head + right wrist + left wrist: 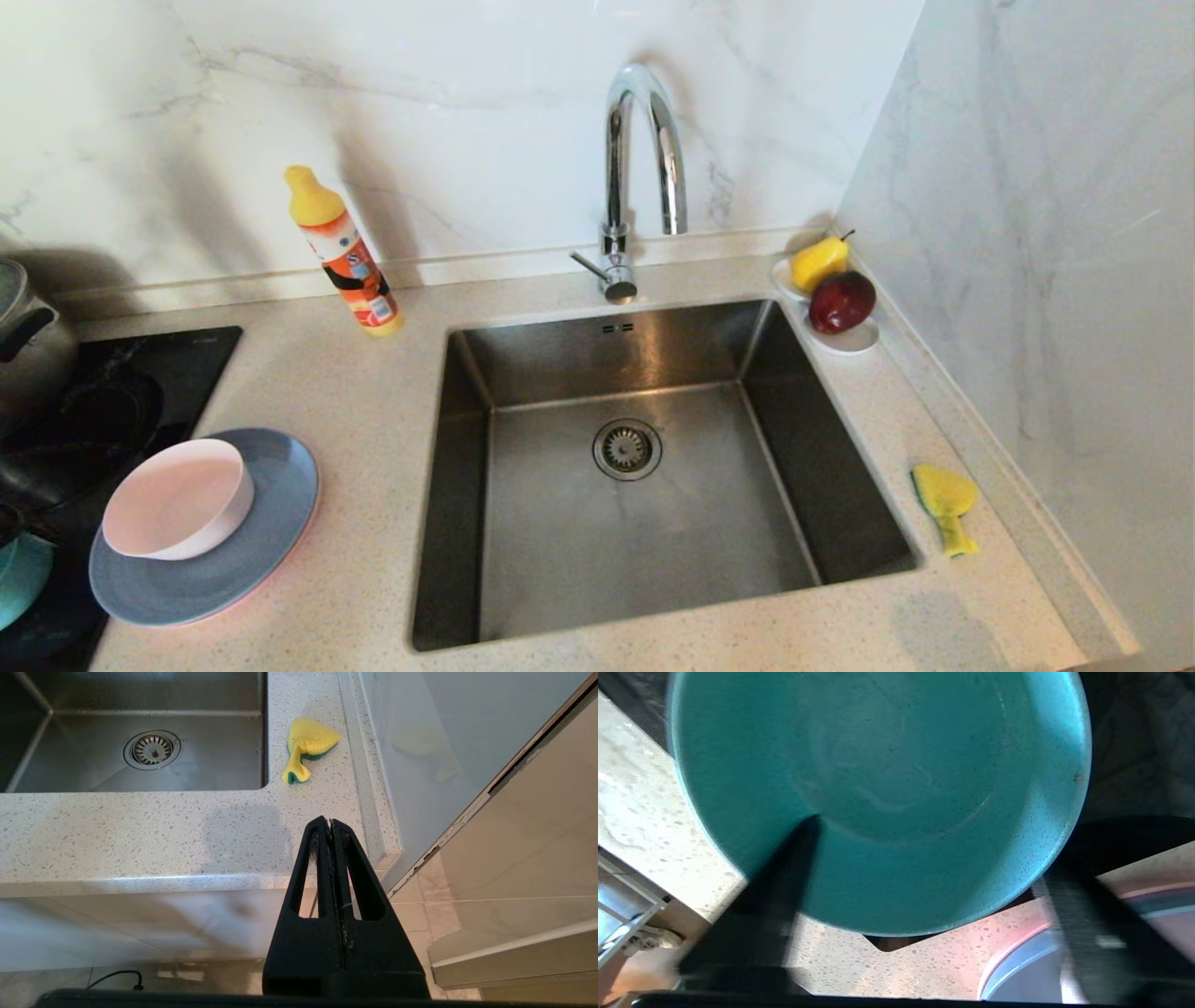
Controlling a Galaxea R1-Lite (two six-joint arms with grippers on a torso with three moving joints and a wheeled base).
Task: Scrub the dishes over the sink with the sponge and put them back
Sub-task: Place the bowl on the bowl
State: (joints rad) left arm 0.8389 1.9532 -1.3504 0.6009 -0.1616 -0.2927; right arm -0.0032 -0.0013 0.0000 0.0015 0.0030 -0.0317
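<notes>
The teal bowl [887, 788] sits on the corner of the black cooktop; only its edge [19, 574] shows in the head view. My left gripper [929, 849] hangs open just above it, one finger [784, 882] over the bowl's inside, the other [1087, 933] outside its rim. A pale pink-white bowl [177, 499] rests on a grey-blue plate [275, 513], which lies on a pink plate whose rim [1008, 956] peeks out. The bent yellow sponge [945, 499] [310, 742] lies on the counter right of the sink [560, 579]. My right gripper [331, 822] is shut and empty, parked above the counter's front edge.
A chrome faucet [644, 140] arches over the sink's back edge. An orange soap bottle [345, 257] leans at the back left. A white dish holds a pear [820, 261] and an apple [840, 301] by the right wall. A steel pot [28, 345] stands on the cooktop [177, 373].
</notes>
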